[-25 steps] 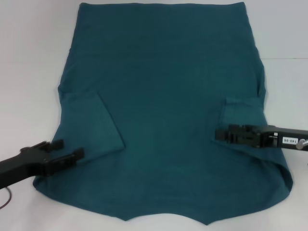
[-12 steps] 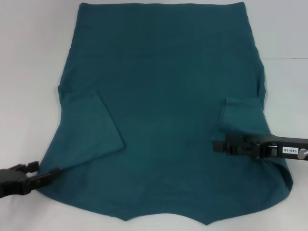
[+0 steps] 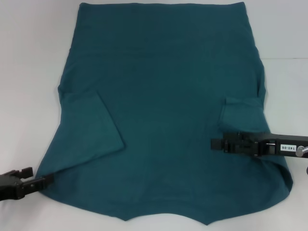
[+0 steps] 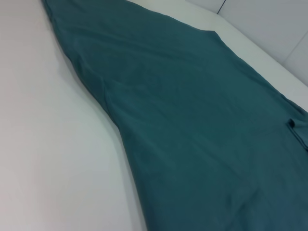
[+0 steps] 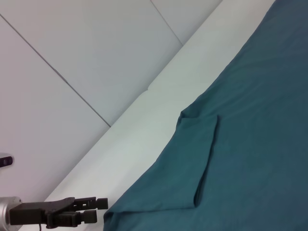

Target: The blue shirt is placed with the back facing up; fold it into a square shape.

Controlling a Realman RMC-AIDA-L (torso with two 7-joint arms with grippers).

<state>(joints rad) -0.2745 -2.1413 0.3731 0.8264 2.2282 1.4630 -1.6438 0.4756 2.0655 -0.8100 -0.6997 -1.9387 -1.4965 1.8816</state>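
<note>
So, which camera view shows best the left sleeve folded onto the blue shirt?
The head view: the blue shirt lies whole there, and the folded left sleeve shows entirely, with the left hand at the shirt's near-left edge. The right wrist view shows the sleeve obliquely. In the left wrist view it is hard to make out.

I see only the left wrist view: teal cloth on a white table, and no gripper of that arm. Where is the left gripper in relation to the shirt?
Observer: In the head view, the left gripper is at the near-left corner of the large dark teal-blue soft-fabric T-shirt, right at its edge.
Operator: And where is the right gripper?
Observer: The right gripper is over the shirt's right side, just nearer to the robot than the folded-in right sleeve.
</note>
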